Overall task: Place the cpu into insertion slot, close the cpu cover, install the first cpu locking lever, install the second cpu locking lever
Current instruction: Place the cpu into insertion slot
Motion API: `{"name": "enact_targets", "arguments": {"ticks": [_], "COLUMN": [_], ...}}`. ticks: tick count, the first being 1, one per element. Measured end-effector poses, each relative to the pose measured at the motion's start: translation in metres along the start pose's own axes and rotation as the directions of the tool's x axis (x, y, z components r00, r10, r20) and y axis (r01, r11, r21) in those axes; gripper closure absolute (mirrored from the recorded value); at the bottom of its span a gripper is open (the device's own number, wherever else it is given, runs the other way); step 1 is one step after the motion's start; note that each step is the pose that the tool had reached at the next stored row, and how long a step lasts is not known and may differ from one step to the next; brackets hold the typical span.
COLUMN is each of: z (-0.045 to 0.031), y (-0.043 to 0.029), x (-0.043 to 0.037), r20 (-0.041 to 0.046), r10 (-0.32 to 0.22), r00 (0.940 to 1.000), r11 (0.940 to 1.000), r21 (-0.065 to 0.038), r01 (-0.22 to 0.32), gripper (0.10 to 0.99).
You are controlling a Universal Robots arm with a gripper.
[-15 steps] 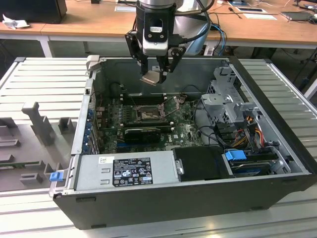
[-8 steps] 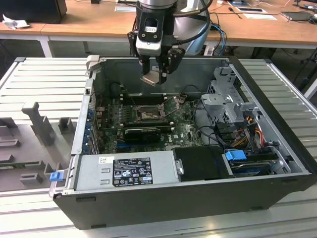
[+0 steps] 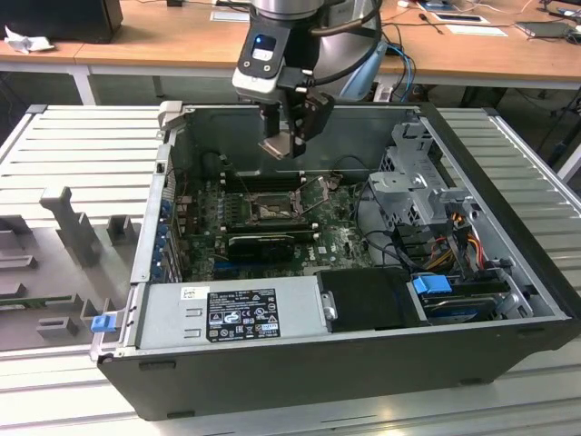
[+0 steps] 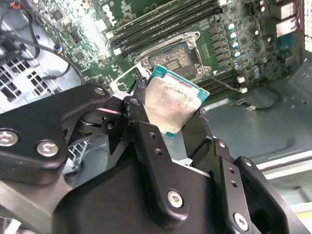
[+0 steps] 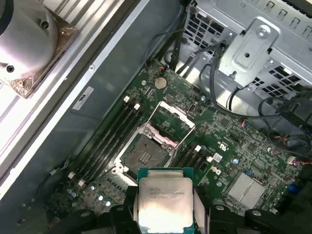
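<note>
fingers (image 4: 138,117) pinch the cpu (image 4: 173,105) by its edges, up in the air; in the exterior view the bare insertion slot (image 3: 272,211) sits at 6 o'clock of it, cpu cover (image 5: 176,113) raised.

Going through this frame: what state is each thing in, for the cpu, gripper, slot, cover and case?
cpu: lifted, not seated
gripper: shut on the cpu
slot: empty, pin field bare
cover: swung open
case: open, side panel off
</note>
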State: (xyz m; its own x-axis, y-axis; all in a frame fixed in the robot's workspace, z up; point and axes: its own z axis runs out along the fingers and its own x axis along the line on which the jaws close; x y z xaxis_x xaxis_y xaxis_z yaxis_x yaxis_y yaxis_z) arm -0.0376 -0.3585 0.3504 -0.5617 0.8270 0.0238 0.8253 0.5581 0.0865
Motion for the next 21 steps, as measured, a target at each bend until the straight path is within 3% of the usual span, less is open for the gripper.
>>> {"name": "enact_targets", "arguments": {"ticks": [3, 10, 18, 21], "z": [0.0015, 0.0077, 0.0089, 0.0103], "y": [-0.0001, -0.0007, -0.0008, -0.0009], "x": [-0.0001, -0.0002, -0.0002, -0.0002], "r20": [0.0033, 0.0042, 0.0150, 0.0159], "r10": [0.038, 0.046, 0.171, 0.182], "r00": [0.9993, 0.9989, 0.9851, 0.9832], "r11": [0.9993, 0.9989, 0.9852, 0.9833], "r21": [-0.001, -0.001, -0.005, -0.005], "r01": [-0.038, -0.046, -0.171, -0.182], "gripper": [0.549, 0.549, 0.549, 0.549]}}
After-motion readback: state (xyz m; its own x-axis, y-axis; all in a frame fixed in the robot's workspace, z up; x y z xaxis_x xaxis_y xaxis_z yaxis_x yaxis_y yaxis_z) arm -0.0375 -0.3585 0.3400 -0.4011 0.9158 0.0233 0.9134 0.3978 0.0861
